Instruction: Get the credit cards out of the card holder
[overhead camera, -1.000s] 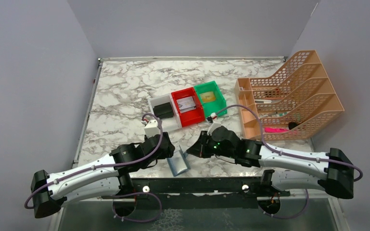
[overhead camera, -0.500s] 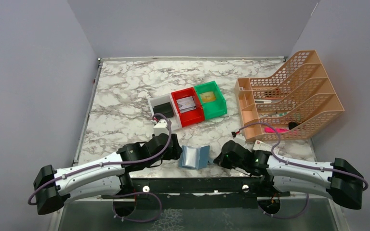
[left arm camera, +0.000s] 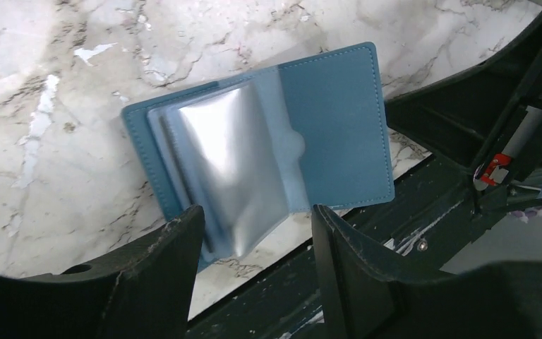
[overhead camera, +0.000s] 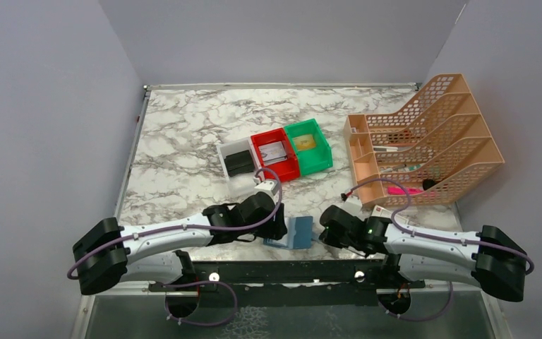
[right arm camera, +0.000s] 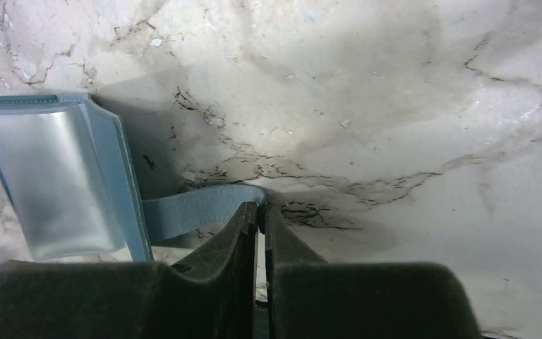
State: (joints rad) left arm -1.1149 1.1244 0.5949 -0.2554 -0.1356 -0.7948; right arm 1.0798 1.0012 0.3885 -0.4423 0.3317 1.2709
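Note:
The teal-blue card holder [overhead camera: 295, 232] lies open on the marble near the table's front edge. In the left wrist view the card holder [left arm camera: 339, 120] shows its glossy clear sleeves [left arm camera: 233, 166]; no card can be made out in them. My left gripper [overhead camera: 278, 229] is open just left of it, and in its own view my left gripper [left arm camera: 255, 215] hovers with one finger on each side of the sleeves' near edge. My right gripper [overhead camera: 323, 235] is shut on the holder's snap tab [right arm camera: 197, 210], with my right gripper [right arm camera: 262, 209] pinching the tab's end to the right of the card holder [right arm camera: 63, 176].
White [overhead camera: 227, 152], red [overhead camera: 257, 138] and green [overhead camera: 322, 148] bins stand mid-table; the white one holds a black wallet [overhead camera: 240, 163]. An orange file rack [overhead camera: 430, 141] stands at the right. A black rail [overhead camera: 289, 270] runs along the near edge.
The card holder has slid right and opened out from its upright fold. My right gripper drew back right with the tab. My left gripper followed right to the holder's left side.

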